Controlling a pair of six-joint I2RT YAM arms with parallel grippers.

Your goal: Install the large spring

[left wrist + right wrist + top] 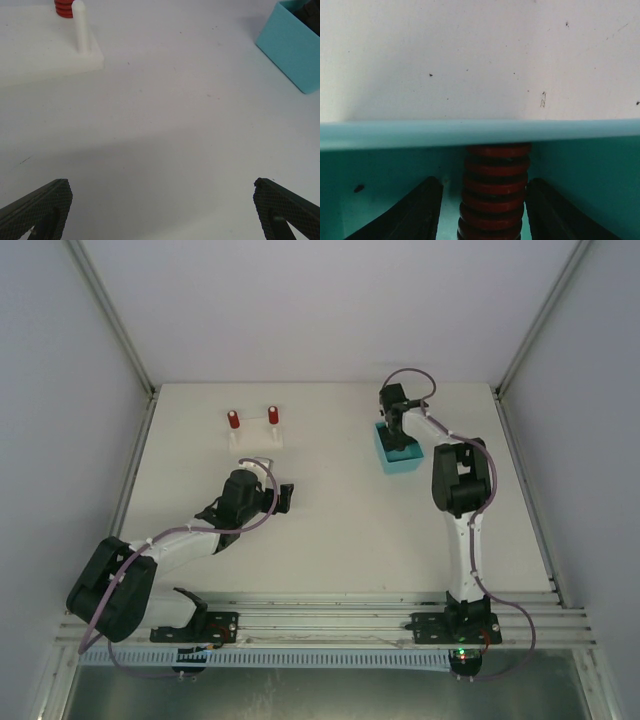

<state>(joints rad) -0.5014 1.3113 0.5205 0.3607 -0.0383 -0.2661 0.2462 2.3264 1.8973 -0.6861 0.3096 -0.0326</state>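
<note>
The large spring (495,195), a thick red coil, sits inside the teal bin (480,132) with its far end against the bin's wall. My right gripper (485,200) reaches down into that bin (398,452) and straddles the spring. Its jaws are open: the right finger (555,210) is at the coil, and a gap shows between the coil and the left finger (415,210). My left gripper (162,200) hangs wide open over bare table, holding nothing. The white base (255,437) carries two pegs with small red springs (232,420).
In the left wrist view the white base (45,50) lies far left with a bare white peg (80,30) and a red spring (64,7) behind it. The teal bin (295,50) is far right. Enclosure walls surround the table.
</note>
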